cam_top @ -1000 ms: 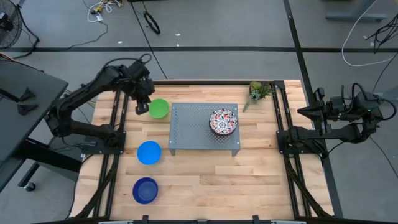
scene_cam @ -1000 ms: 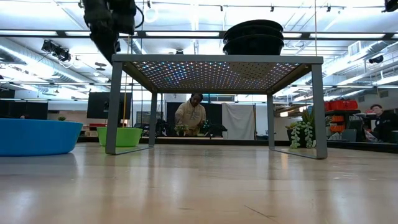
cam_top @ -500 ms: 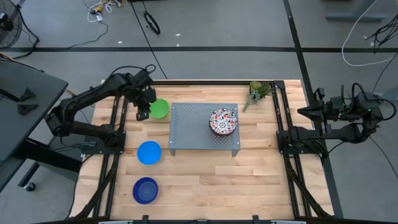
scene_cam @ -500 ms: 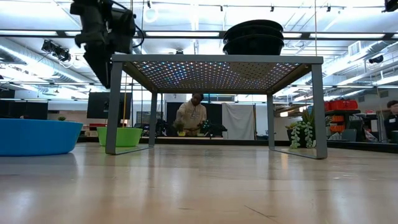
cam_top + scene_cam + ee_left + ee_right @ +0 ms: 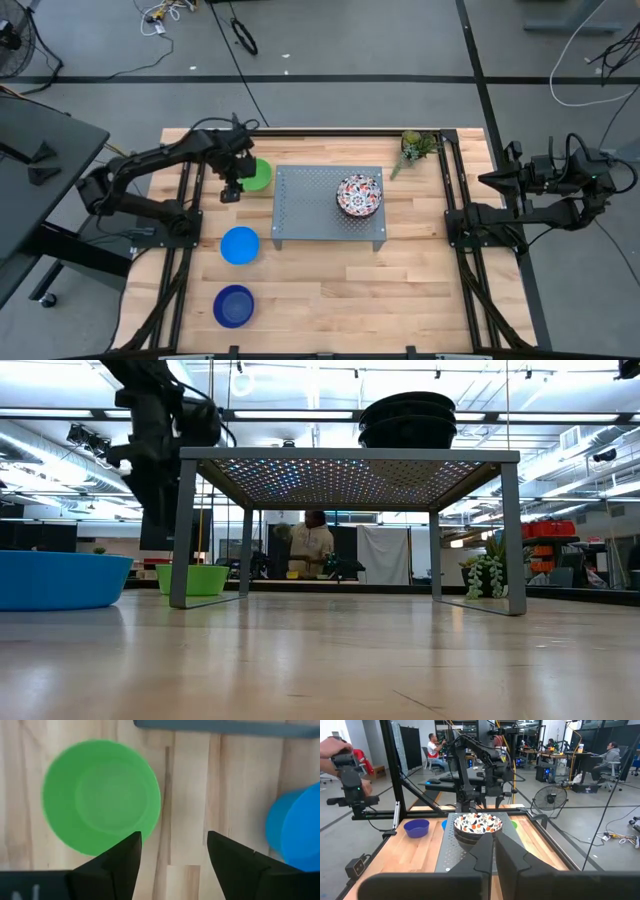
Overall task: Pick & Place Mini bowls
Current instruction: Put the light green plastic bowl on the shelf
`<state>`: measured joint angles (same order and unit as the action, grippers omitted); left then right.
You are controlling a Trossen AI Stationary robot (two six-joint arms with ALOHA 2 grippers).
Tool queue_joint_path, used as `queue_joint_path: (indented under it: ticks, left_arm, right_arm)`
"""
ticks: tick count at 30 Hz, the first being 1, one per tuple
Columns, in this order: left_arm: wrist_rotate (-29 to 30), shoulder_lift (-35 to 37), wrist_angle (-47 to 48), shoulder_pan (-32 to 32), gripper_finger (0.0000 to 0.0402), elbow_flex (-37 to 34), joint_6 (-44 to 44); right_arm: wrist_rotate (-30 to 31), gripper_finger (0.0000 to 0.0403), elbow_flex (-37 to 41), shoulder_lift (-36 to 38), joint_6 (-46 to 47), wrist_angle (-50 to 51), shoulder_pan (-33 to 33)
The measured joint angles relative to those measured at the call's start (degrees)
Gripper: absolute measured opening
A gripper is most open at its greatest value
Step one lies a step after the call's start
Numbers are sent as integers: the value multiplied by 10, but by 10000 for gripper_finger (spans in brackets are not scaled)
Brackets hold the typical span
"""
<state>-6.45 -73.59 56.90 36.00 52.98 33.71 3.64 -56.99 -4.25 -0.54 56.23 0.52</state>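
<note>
Closest along the tabletop's left edge, the dark blue bowl (image 5: 233, 306) and light blue bowl (image 5: 240, 245) look like light, stiff, slick plastic. Beyond them, by the stand's (image 5: 300, 205) far left corner, the left gripper (image 5: 233, 182) hangs with fingers apart beside the green bowl (image 5: 257, 174); its thin rim seems the best hold. The floral bowls (image 5: 359, 195), stacked on the stand, are probably heavier and chip-prone. Off the tabletop's right edge, the right gripper (image 5: 494, 851) waits with fingers together.

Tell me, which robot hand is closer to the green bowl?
The left hand. It hangs open right beside the green bowl. The right hand waits far off at the table's other edge.
</note>
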Motion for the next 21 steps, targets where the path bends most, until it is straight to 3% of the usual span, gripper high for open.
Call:
queue_joint_path:
  ticks: [11, 21]
  left_arm:
    - [19, -102, -36, 0, 234, 0, -41]
    - [22, -128, -96, 0, 234, 0, -41]
  right_arm:
    - [0, 23, 0, 0, 0, 0, 0]
    - [0, 23, 0, 0, 0, 0, 0]
